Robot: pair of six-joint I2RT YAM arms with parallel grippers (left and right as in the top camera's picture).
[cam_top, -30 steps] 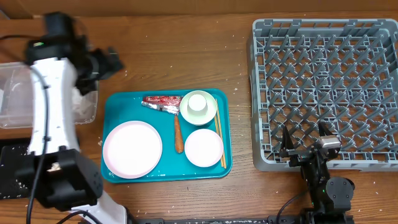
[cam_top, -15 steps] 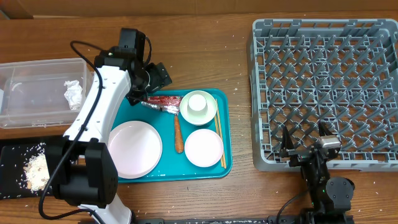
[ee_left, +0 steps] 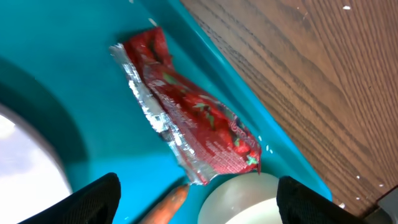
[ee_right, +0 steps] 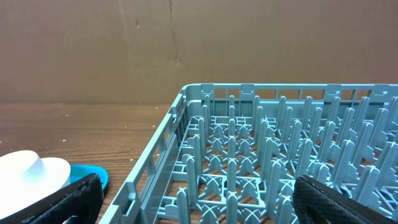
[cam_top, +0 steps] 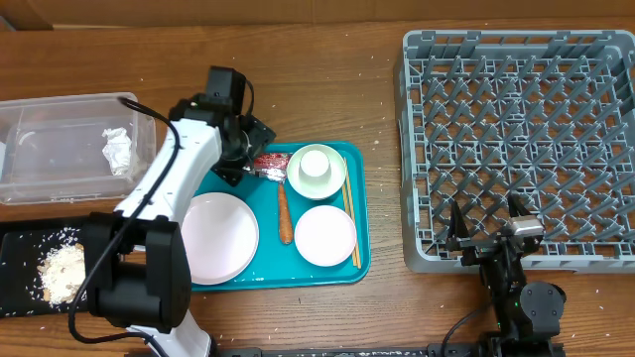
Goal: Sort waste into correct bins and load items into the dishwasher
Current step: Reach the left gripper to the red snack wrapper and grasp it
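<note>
Wooden surface carries the teal tray; the snack wrapper lies by its rim, beside the cup. Your left fingers straddle it, wide apart and empty: drop lower, pinch its middle, clear of the carrot. Right fingers gape empty by the dish rack

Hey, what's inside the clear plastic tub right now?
A crumpled white tissue lies inside the clear tub, near its right end. The rest looks bare, but the tub's left end runs out of frame, so that part is unseen.
</note>
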